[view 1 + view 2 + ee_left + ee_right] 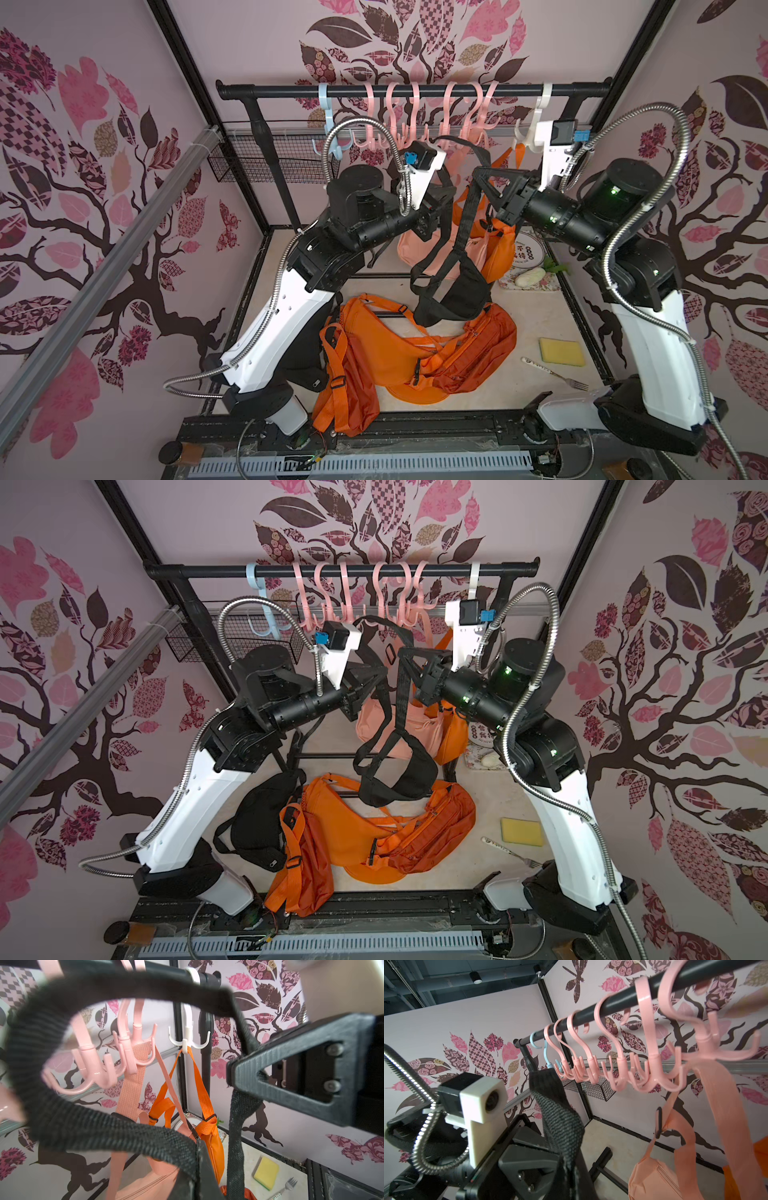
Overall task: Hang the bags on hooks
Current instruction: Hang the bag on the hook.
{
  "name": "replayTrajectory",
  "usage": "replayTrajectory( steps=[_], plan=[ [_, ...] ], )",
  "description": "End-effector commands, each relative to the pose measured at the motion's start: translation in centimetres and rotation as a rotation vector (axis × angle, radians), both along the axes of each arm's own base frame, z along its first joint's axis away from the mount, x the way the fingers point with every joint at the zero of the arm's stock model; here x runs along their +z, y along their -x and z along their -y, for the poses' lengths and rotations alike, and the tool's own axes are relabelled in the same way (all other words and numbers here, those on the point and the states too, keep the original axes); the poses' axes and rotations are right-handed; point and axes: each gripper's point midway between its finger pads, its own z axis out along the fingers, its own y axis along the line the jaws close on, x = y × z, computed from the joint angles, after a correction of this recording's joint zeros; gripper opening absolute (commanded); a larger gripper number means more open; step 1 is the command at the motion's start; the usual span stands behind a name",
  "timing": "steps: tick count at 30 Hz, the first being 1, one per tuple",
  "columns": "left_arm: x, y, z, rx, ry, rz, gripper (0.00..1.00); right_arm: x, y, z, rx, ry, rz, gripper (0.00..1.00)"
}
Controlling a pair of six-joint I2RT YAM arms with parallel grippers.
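A black bag [461, 295] [399, 783] hangs in the air by its woven strap [104, 1130] [560, 1118]. My left gripper [449, 194] [381, 673] [198, 1159] is shut on one part of the strap. My right gripper [478, 173] [403, 652] [571, 1167] is shut on another part, close beside it. Between them the strap rises in a loop [457, 139] to just below the pink hooks [415, 124] [93, 1068] [654, 1076] on the black rail [415, 89]. The loop rests on no hook.
A blue hook [328, 124] and a white hook [540, 120] flank the pink ones. A peach bag [652, 1180] and an orange bag [214, 1140] hang there. Orange bags [415, 349], another black bag [257, 825], a sponge [562, 351], a fork [557, 374] and a plate [530, 253] lie below.
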Motion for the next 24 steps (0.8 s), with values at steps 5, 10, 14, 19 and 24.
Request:
replayTrajectory(
  steps=[5,10,14,19,24],
  plan=[
    [-4.5,-2.7,3.1,-0.017,-0.102,-0.150,0.00,2.2,-1.7,1.4,-0.049,-0.029,0.057,0.00],
    [-4.9,-4.0,3.6,0.006,-0.102,-0.149,0.00,2.1,-2.9,1.2,-0.025,-0.021,0.056,0.00],
    [-3.3,-4.9,2.6,0.031,-0.038,-0.132,0.00,2.6,-3.1,1.0,-0.018,-0.018,0.068,0.00],
    [-2.0,-5.1,1.9,0.053,-0.008,-0.097,0.00,3.0,-3.7,1.3,-0.047,-0.012,0.088,0.00],
    [-1.8,-5.7,1.5,0.063,0.016,-0.094,0.00,3.1,-4.6,1.1,-0.053,-0.014,0.093,0.00]
  ],
)
